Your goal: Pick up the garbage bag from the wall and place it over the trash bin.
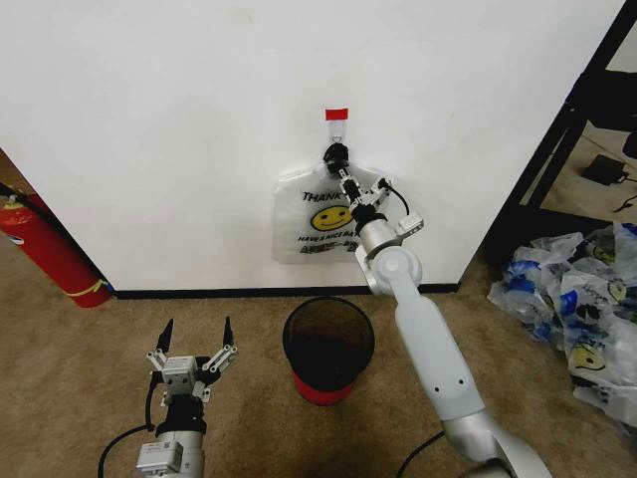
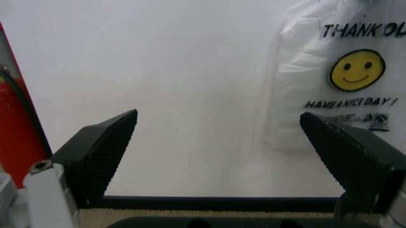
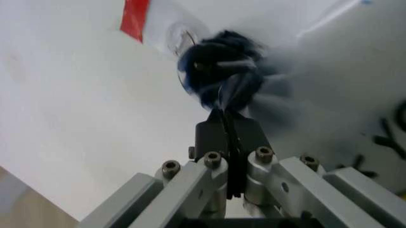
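Right gripper seizing the garbage bag at its hook on the wall.
Fingers pinched together on the bunched handles just below the hook; lifting upward first should free them cleanly. Left gripper waits spread, left of the trash bin.

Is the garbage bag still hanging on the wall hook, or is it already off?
Still hanging. The garbage bag hangs from the hook, and the right pincer is shut on its bunched handles.
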Robot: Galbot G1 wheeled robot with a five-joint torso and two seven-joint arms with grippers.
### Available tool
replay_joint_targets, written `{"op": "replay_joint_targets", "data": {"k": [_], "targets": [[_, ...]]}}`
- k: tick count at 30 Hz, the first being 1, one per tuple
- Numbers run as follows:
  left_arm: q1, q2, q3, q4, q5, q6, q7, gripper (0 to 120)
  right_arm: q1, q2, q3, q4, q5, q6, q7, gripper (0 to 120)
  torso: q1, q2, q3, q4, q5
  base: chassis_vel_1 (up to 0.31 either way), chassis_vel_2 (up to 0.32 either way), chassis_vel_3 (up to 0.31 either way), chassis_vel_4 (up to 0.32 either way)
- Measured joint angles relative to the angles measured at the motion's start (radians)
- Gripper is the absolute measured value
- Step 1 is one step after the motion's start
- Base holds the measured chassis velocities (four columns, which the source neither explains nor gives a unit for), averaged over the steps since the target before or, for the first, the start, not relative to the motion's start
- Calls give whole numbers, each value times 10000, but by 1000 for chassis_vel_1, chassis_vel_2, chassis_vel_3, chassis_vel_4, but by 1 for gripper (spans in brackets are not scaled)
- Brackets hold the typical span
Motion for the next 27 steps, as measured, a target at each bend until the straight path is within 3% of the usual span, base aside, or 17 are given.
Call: {"op": "replay_joint_targets", "data": {"k": [15,27], "targets": [[-138,127,129,69,-10,33,-53,100,-2242,-1272,-214,2258,-1247,-116,-31,0,0,1,-1,-2,0,0,0,0,0],[-303,291,171,158,-140,70,-67,100,-3895,-1699,-207,3450,-2522,7,-317,0,0,3,0,0,0,0,0,0,0]]}}
